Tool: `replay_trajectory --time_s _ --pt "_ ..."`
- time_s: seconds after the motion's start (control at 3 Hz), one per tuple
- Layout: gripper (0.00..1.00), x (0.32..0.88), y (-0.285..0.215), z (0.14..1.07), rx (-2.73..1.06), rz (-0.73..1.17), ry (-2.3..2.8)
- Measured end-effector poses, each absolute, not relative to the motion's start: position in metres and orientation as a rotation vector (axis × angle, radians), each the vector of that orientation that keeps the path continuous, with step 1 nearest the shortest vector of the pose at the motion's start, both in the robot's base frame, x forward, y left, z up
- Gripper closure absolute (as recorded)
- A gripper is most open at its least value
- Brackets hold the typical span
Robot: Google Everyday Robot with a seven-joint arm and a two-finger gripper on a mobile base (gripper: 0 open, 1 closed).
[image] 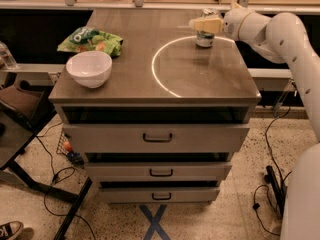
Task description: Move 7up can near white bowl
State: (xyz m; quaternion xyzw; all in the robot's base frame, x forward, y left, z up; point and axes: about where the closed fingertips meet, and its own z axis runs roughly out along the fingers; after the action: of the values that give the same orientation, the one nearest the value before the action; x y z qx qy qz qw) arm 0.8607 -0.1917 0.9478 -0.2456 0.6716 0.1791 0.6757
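One 7up can (205, 40), claw (201, 24) at its top, grip unclear, white bowl (89, 68) well apart

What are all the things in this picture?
7up can: one, green and silver, back right of the cabinet top, at the light ring's back edge.
white bowl: one, white, front left of the top.
snack bag: one, green, behind the bowl.
light ring: one, white, on the top's right half.
cabinet: one, grey-brown, three drawers, centre.
tape cross: one, blue, floor in front.
arm: one, white, reaching in from the right.
tool: one, cream, at the can's top.
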Motion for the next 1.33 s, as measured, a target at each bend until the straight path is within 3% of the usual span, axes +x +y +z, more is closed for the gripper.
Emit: replay_trajectory --time_s 0.33,0.67,1.33 --pt "0.17 0.869 -0.187 0.929 -0.528 0.448 1.526" --pt "0.48 0.874 -0.182 0.913 -0.507 0.468 1.550" --pt "0.94 0.875 -0.176 0.912 -0.513 0.475 1.549"
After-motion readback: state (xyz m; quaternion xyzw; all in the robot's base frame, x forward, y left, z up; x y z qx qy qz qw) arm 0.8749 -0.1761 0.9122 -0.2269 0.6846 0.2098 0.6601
